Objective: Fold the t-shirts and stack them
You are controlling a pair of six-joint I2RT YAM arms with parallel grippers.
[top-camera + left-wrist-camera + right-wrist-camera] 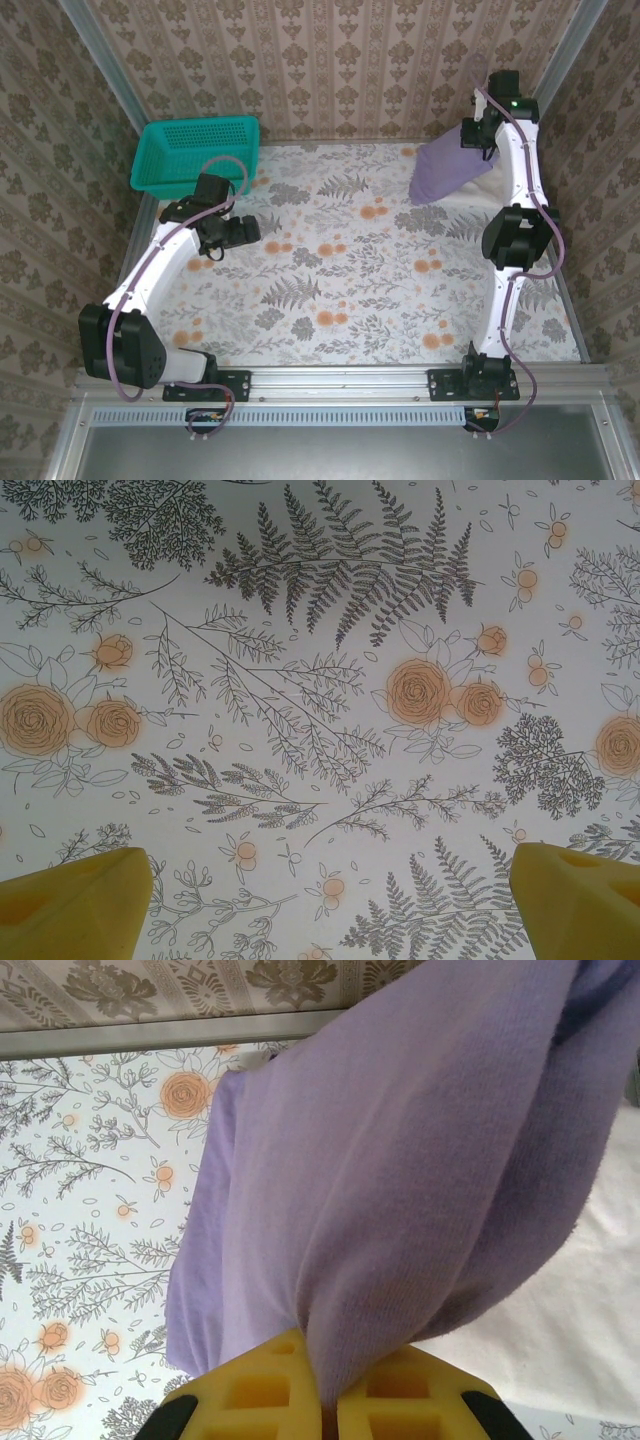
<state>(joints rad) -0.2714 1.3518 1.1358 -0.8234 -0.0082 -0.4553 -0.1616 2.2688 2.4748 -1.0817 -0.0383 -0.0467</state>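
Right jaws: clenched on the lavender t-shirt [400,1160], which hangs over the off-white t-shirt [570,1300], far right
Left jaws: released wide over the surface [300,680]
Advice: lay it on the off-white t-shirt, then let go

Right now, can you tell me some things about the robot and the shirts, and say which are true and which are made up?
1. The right gripper is shut on the purple shirt. True.
2. The left gripper is holding the off-white shirt. False: it is open above the bare flowery table and holds nothing.
3. The purple shirt is lying in the teal basket. False: it hangs from the right gripper at the far right, and the basket sits in the far left corner.
4. The off-white shirt lies on the table right next to the purple shirt. True.
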